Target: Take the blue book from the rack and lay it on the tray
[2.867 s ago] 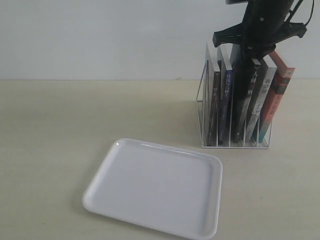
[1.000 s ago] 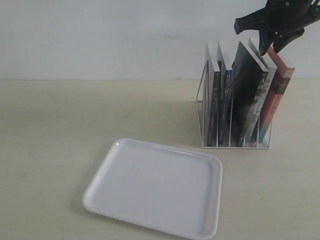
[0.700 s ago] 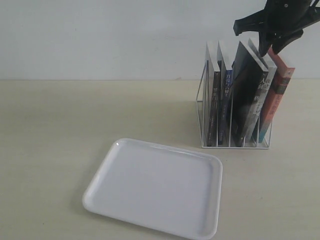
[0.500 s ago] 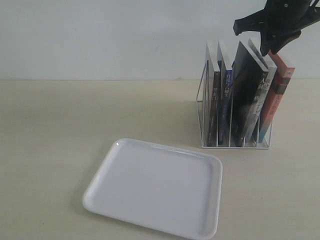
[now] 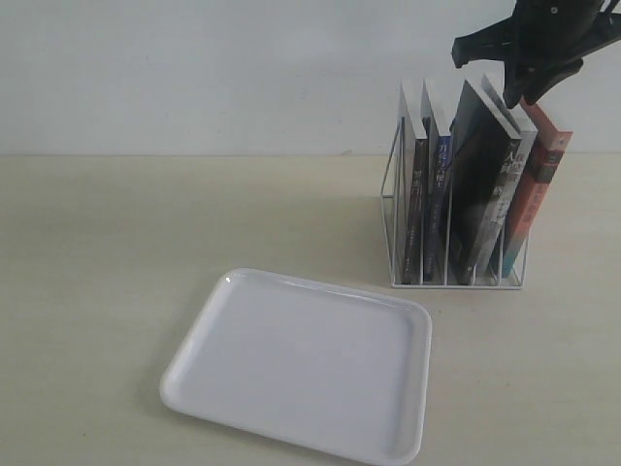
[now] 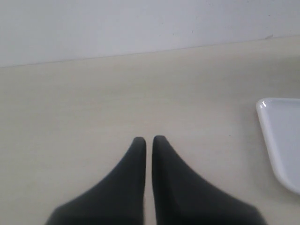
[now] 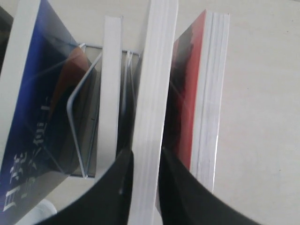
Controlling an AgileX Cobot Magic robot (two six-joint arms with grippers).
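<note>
The white wire rack (image 5: 390, 209) stands at the right of the table and holds several upright books. The blue book (image 5: 439, 194) stands second from the left; its blue cover with the orange crescent (image 7: 42, 108) shows in the right wrist view behind a wire divider (image 7: 75, 117). My right gripper (image 5: 529, 87) is above the rack. Its fingers (image 7: 145, 152) are shut on the white page block of the pale grey-white book (image 7: 157, 70), not on the blue one. The white tray (image 5: 301, 364) lies flat in front. My left gripper (image 6: 149, 139) is shut over bare table.
The dark grey-black book (image 5: 480, 184) leans between the blue book and the held book. A red book (image 5: 534, 184) leans at the rack's right end, against the held book. One corner of the tray (image 6: 281, 140) shows in the left wrist view.
Since 2.9 s ago my right gripper has risen and shifted right, and the dark book has tilted further right. Over the last second nothing visibly moved.
</note>
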